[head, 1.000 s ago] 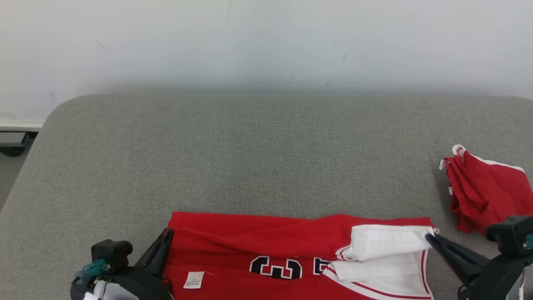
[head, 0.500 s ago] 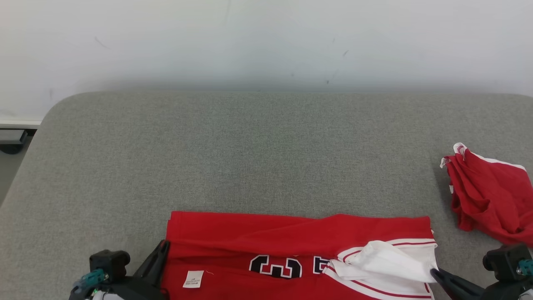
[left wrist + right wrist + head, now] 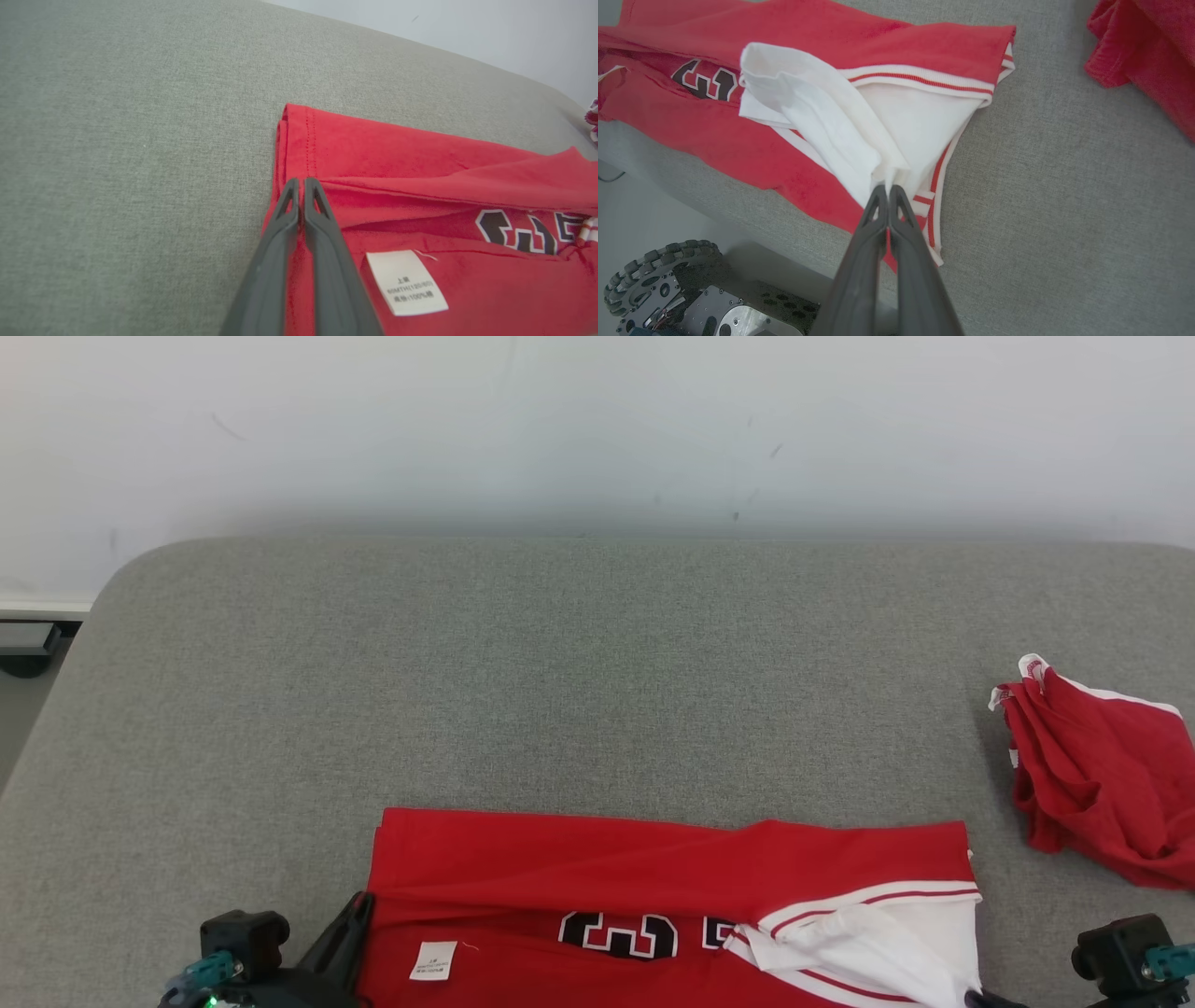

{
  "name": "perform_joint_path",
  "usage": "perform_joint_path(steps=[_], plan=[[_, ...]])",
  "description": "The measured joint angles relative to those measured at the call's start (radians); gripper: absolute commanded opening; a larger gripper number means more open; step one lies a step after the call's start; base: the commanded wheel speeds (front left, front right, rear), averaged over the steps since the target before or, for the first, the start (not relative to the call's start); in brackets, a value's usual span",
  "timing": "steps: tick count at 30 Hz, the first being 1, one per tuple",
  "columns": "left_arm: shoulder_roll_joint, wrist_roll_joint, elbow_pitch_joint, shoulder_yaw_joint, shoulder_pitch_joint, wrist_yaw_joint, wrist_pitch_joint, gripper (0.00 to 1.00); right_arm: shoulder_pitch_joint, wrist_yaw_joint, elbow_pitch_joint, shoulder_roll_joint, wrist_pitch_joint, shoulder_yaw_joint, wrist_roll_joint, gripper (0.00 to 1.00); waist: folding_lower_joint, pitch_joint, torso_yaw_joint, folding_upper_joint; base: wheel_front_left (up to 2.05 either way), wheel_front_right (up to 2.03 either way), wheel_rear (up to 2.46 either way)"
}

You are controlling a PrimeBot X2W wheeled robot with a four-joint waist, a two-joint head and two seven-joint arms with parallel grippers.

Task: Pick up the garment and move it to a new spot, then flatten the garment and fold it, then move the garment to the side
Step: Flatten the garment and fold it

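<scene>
On the near strip of the grey pad (image 3: 597, 663), the red jersey (image 3: 653, 859) is lying spread widthways, with the number print showing and the care label (image 3: 406, 282) facing up near its left end.

Progress, as I read it: pick-and-relocate is looking done and flatten/fold is running now. A long flap is lying doubled along the far side. The white lining (image 3: 822, 107) is bunching at the right end, so it isn't lying flat yet. Finishing the fold and moving it to the side are both pending.

Grips: the left gripper (image 3: 301, 184) is pinching the jersey's left hem, fingers pressed together on the cloth. The right gripper (image 3: 887, 189) is clamping a peak of the white lining, tips closed on it.

Room:
- **Far and left:** the pad is running bare up to the wall (image 3: 597, 429), giving plenty of travel.
- **Right:** this side is looking tighter, with a second red garment (image 3: 1102, 775) sitting crumpled by the right edge, apart from the jersey.
- **Near:** margin is running out, with the jersey's corner sitting just beside the pad's front edge and the wheeled base (image 3: 658, 275) sitting below it.
</scene>
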Motion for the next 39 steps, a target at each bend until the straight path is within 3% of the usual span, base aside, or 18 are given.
perform_joint_path(steps=[1,2,3,4,16,20,28,32,39], plan=[[0.0,0.0,0.004,-0.002,0.0,0.001,0.0,0.1,0.001,0.0,0.003,0.0,0.005,0.001,0.0,0.0,0.0,0.0,0.0,0.0,0.0,0.0,0.0],[0.0,0.002,0.006,-0.004,0.0,0.008,0.002,0.39,0.003,-0.002,0.008,0.0,0.013,0.003,0.0,0.0,0.0,0.0,0.0,0.0,0.0,0.0,0.0],[0.004,0.012,0.01,-0.008,0.0,0.01,0.004,0.87,0.013,-0.007,0.016,0.001,0.026,0.008,0.003,0.0,0.0,0.0,0.0,0.0,0.0,0.0,0.0],[0.006,0.012,0.012,-0.008,0.0,0.013,0.004,1.0,0.016,-0.014,0.026,0.004,0.034,0.012,0.01,1.0,0.0,-0.001,0.0,0.0,0.0,0.0,0.0],[0.026,0.015,0.015,0.007,0.004,0.036,-0.003,1.0,0.016,-0.019,0.061,0.032,0.051,0.026,0.022,1.0,0.0,-0.032,0.009,0.0,0.0,0.0,0.0],[0.031,0.015,-0.021,0.031,0.011,0.06,-0.019,1.0,0.012,-0.053,0.051,0.049,0.01,-0.003,0.017,1.0,-0.0001,-0.052,0.015,0.0,0.0,0.0,0.0],[0.039,0.015,-0.119,0.085,0.044,0.125,-0.032,1.0,-0.095,-0.13,0.006,0.18,-0.166,-0.082,-0.016,1.0,-0.0001,-0.096,0.024,0.0,0.0,0.0,0.0],[0.029,0.027,-0.169,0.075,0.044,0.138,-0.035,1.0,-0.097,-0.15,0.021,0.239,-0.228,-0.087,-0.026,1.0,-0.0001,-0.121,0.029,0.0,0.0,0.0,0.0],[0.045,0.061,-0.242,0.064,0.045,0.158,-0.035,1.0,-0.098,-0.168,0.063,0.284,-0.328,-0.131,-0.086,1.0,-0.0002,-0.159,0.037,-0.0001,0.0,0.0,0.0]])
